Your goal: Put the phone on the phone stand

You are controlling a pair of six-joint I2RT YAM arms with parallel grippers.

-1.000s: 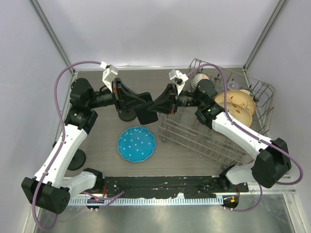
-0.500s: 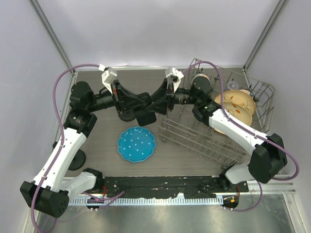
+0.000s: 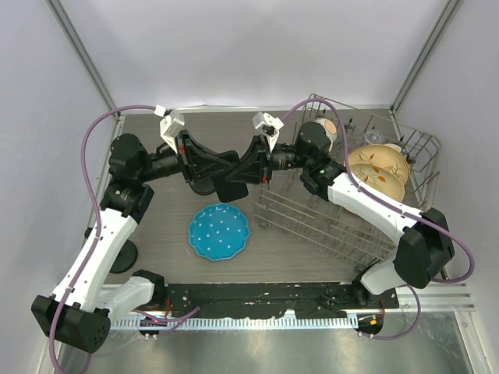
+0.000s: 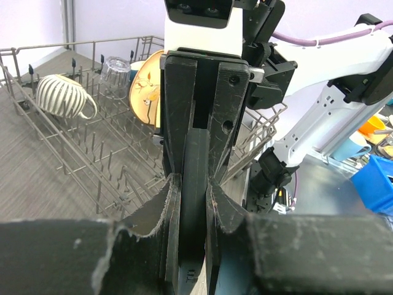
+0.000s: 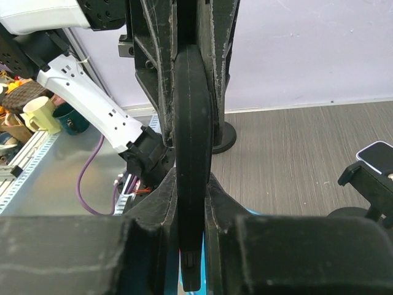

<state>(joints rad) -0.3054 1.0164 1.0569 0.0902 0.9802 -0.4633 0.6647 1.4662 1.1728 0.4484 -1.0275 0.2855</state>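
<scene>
Above the middle of the table, the phone (image 3: 234, 187) hangs in the air between both arms. The left gripper (image 3: 226, 166) is clamped on one long side and the right gripper (image 3: 246, 165) on the other. The wrist views show each pair of fingers (image 5: 155, 209) pressed flat against its two broad faces. The main risk is two closed grips on one rigid slab. If either arm moves before the other lets go, the phone could twist in the pads, slide out, or strain a wrist. If both release at once, it would likely fall near the blue plate (image 3: 219, 231), since nothing is under it. The stand (image 3: 203, 188) sits just beside and below the left gripper. A sweep toward it could knock its base, and the right arm's elbow is close to the rack (image 3: 327, 226). The phone's long axis runs crosswise to the line between the grippers, roughly upright. It is held on edge and tipped, with its lower short edge leaning toward the near side. Which face is the screen cannot be told.
</scene>
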